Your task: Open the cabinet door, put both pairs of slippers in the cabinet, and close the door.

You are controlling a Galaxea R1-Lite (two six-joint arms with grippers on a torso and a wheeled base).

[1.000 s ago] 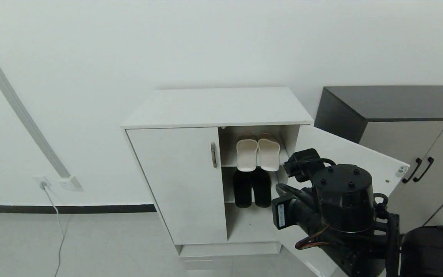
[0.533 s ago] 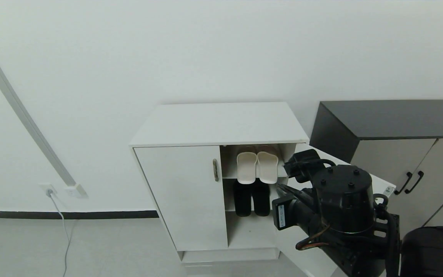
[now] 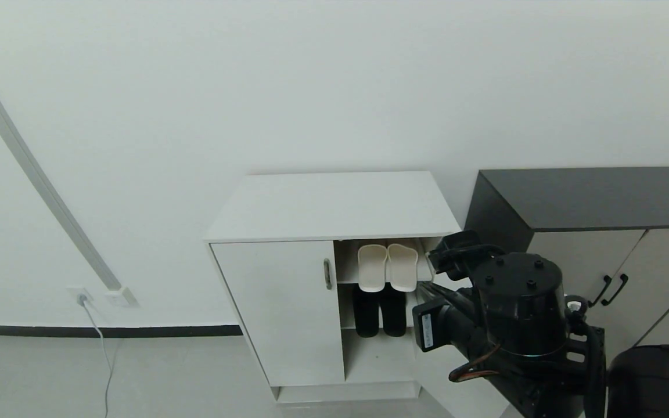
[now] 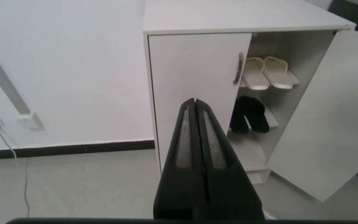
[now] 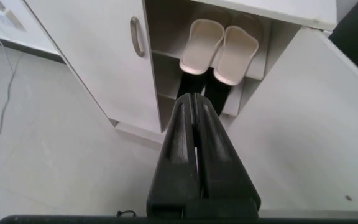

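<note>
With cream slippers [image 3: 388,267] and black slippers [image 3: 380,316] shelved in the white cabinet [image 3: 334,203], the empty, closed left hand [image 4: 194,102] and right hand [image 5: 193,98] face its open door [image 5: 303,118].

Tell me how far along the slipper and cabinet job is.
Done: the cabinet door stands open, and the white slippers and, below them, the black slippers sit inside the cabinet. In hand: nothing; left gripper and right gripper are shut, empty. Left: closing the door.
</note>
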